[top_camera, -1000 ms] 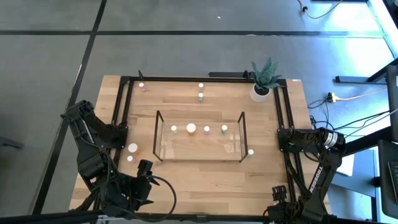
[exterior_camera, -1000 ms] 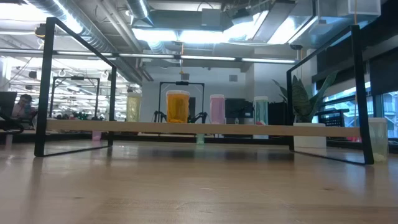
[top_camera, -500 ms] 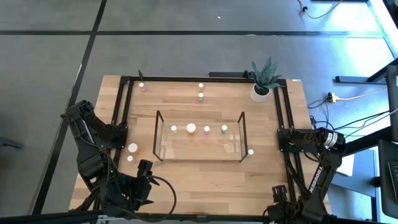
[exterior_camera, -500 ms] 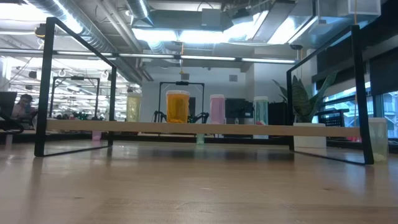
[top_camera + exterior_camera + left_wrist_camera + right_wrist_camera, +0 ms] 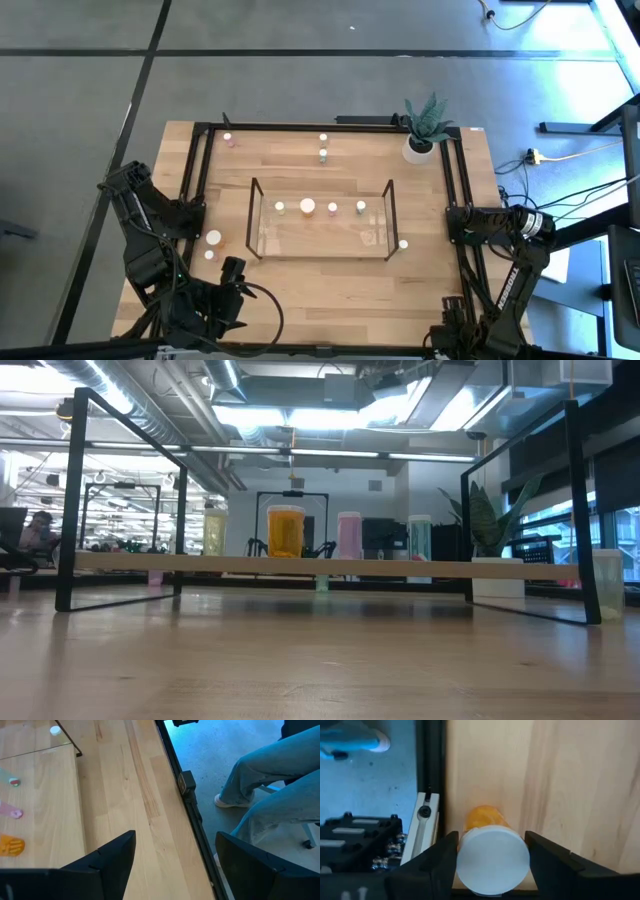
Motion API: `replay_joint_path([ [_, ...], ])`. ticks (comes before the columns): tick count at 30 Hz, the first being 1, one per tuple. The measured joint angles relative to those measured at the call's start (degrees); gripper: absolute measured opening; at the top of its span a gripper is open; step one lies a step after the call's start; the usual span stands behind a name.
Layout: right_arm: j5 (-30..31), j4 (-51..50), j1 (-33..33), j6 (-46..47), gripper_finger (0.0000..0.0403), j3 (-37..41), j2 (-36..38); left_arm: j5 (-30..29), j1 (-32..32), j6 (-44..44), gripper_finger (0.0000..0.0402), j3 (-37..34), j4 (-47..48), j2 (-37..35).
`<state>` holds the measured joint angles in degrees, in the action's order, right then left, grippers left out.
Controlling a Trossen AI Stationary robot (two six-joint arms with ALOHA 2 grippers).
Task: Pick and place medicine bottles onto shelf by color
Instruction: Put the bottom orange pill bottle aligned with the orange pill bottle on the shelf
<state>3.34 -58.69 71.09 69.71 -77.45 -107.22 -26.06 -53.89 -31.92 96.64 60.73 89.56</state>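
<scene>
Clear shelf (image 5: 252, 218) still holds four bottles (image 5: 307, 206); right gripper (image 5: 492, 839) jaws now clasp the orange bottle (image 5: 492, 862); left gripper (image 5: 175, 842) jaws wide.

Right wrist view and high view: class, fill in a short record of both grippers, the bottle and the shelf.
right gripper: closed on the white cap of the orange bottle, by the front edge of the table, toward the right
left gripper: open, empty, over the table's front-left
shelf: mid-table, four bottles standing in a row on it
</scene>
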Motion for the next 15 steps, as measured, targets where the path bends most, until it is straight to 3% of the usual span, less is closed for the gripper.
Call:
replay_joint_path([
  [15, -0.7, 0.1, -7.1, 3.8, 0.0212, 0.0, 0.0, 0.0, 0.0, -0.5, 0.0267, 0.0, 0.0, 0.0],
])
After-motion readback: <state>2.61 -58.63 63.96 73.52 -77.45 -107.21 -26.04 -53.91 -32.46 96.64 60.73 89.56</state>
